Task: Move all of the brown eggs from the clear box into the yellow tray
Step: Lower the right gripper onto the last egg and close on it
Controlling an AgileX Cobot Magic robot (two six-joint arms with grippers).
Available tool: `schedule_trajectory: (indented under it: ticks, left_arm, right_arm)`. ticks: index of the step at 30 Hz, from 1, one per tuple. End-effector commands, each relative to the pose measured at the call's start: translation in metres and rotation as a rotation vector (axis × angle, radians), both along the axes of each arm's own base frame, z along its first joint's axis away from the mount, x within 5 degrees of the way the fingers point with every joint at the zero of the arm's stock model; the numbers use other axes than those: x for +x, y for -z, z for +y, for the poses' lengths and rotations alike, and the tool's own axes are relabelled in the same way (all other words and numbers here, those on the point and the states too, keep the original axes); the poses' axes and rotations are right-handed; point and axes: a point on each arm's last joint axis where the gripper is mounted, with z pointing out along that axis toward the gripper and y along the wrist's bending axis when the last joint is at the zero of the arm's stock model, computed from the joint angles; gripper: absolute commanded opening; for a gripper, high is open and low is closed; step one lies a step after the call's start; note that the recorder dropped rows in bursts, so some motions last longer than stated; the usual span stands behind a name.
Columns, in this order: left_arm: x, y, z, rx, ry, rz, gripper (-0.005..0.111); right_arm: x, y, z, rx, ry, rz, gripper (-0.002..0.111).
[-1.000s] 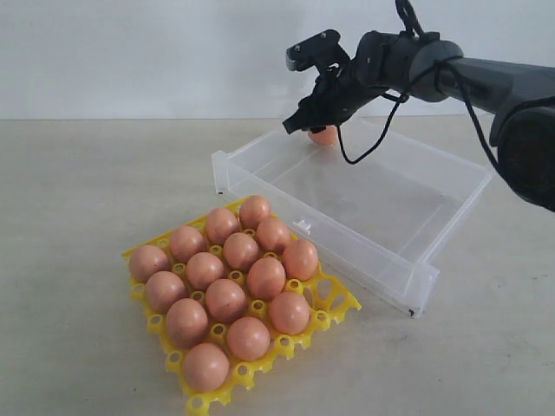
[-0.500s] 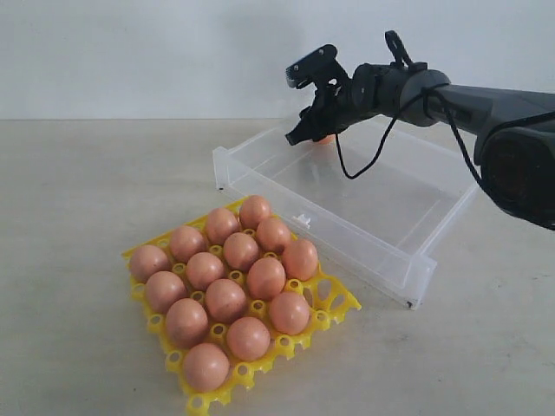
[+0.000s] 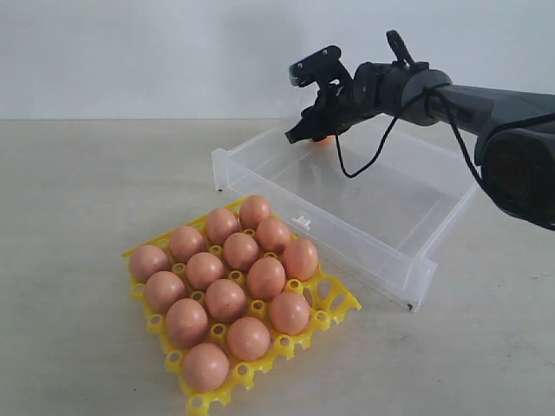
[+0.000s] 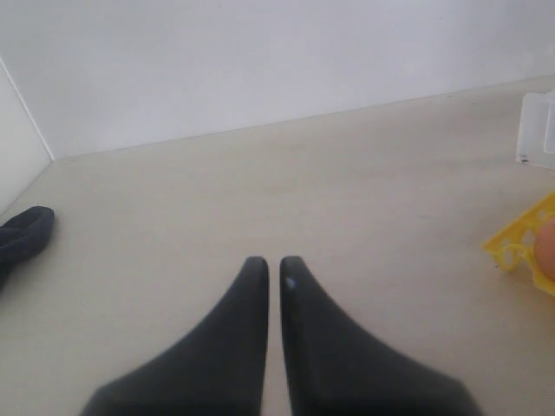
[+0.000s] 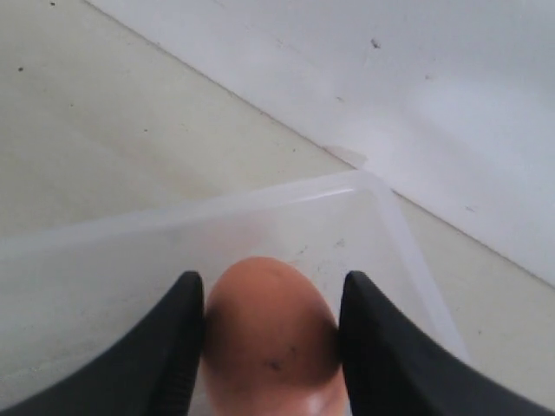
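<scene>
Orange-brown smooth oval egg (image 5: 269, 338) pinched between the right gripper (image 5: 269, 282) and its black fingers, at the far corner of the clear shallow plastic box (image 3: 347, 227). Other brown eggs (image 3: 225, 299) fill the bright yellow openwork egg tray (image 3: 334, 303) just beside it. Over bare tabletop (image 4: 173, 199), the left gripper (image 4: 273, 260) hangs with fingers pressed together.

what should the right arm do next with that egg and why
Probably lift straight up: the right gripper is closed on the brown egg at the far corner of the clear box, so it should clear the wall before heading to the empty cup of the yellow tray.
</scene>
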Motion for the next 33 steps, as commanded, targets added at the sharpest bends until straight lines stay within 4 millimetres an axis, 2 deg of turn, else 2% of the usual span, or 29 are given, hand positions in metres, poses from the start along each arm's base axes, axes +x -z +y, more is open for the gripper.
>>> schedule_trajectory:
  ticks: [1,8,13,21,22,25,26,31,33]
  left_arm:
    - [0.000,0.001,0.000,-0.003,-0.002,0.000,0.004]
    - [0.000,0.001,0.000,-0.003,-0.002,0.000,0.004]
    - [0.000,0.001,0.000,-0.003,-0.002,0.000,0.004]
    - [0.000,0.001,0.000,-0.003,-0.002,0.000,0.004]
    - [0.000,0.001,0.000,-0.003,-0.002,0.000,0.004]
    - [0.000,0.001,0.000,-0.003,-0.002,0.000,0.004]
    - [0.000,0.001,0.000,-0.003,-0.002,0.000,0.004]
    - [0.000,0.001,0.000,-0.003,-0.002,0.000,0.004]
    - [0.000,0.001,0.000,-0.003,-0.002,0.000,0.004]
  right_arm:
    - [-0.012,0.010,-0.001,0.031,0.017,0.173,0.000]
    - [-0.026,-0.023,0.000,0.031,-0.005,0.286,0.000]
    - [-0.035,-0.030,0.000,0.022,-0.024,0.376,0.000]
    - [-0.039,-0.026,0.000,-0.013,-0.069,0.420,0.002]
    - [-0.040,-0.023,0.000,-0.028,-0.088,0.429,0.008]
    - [-0.041,-0.008,-0.002,-0.067,-0.108,0.459,0.040]
    - [-0.041,0.002,-0.002,-0.068,-0.107,0.478,0.043]
    - [-0.042,0.019,-0.002,-0.073,-0.108,0.516,0.043]
    - [-0.042,0.019,-0.002,-0.070,-0.104,0.517,0.025]
